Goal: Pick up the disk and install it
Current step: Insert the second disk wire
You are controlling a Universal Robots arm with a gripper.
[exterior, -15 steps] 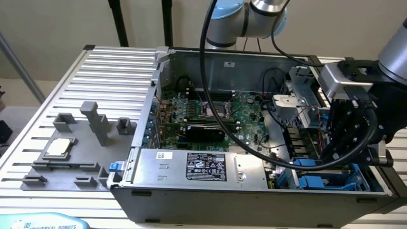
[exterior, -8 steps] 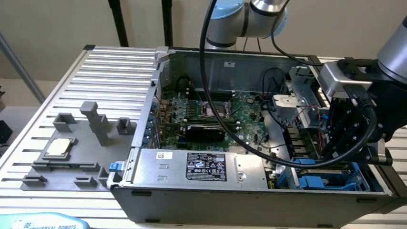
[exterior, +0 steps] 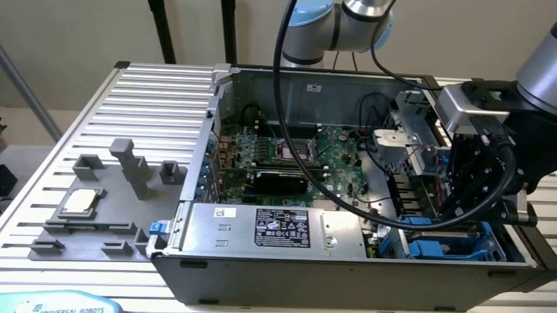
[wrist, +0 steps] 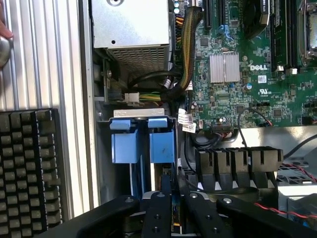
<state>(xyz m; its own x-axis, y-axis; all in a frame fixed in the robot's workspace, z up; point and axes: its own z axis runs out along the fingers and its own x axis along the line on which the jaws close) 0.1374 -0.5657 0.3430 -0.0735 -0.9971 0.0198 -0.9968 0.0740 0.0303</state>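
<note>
Gripper point(exterior: 466, 218), seen in the exterior view, hangs low inside the open computer case point(exterior: 348, 277) at the exterior view's right, above the near corner where blue drive carriers point(exterior: 444, 251) sit. Inside the case a green motherboard point(exterior: 296, 156) covers the middle, and a silver power supply box point(exterior: 278, 228) with a black-and-white label lies along the near wall. On the exterior view's left, a grey fixture tray point(exterior: 52, 244) holds a small square silver chip point(exterior: 80, 202). Case and tray rest on a slatted metal table point(exterior: 148, 98), with a beige wall beyond. In the wrist view, the black fingers point(wrist: 157, 215) are clenched on the disk point(wrist: 172, 210), which is seen edge-on as a thin blue-edged strip between them, just beside two blue carrier latches point(wrist: 143, 144) in the drive bay. The power supply, bundled cables point(wrist: 185, 54) and the motherboard lie farther off; the slatted table and a black grid-patterned block point(wrist: 29, 163) lie outside the case wall.
</note>
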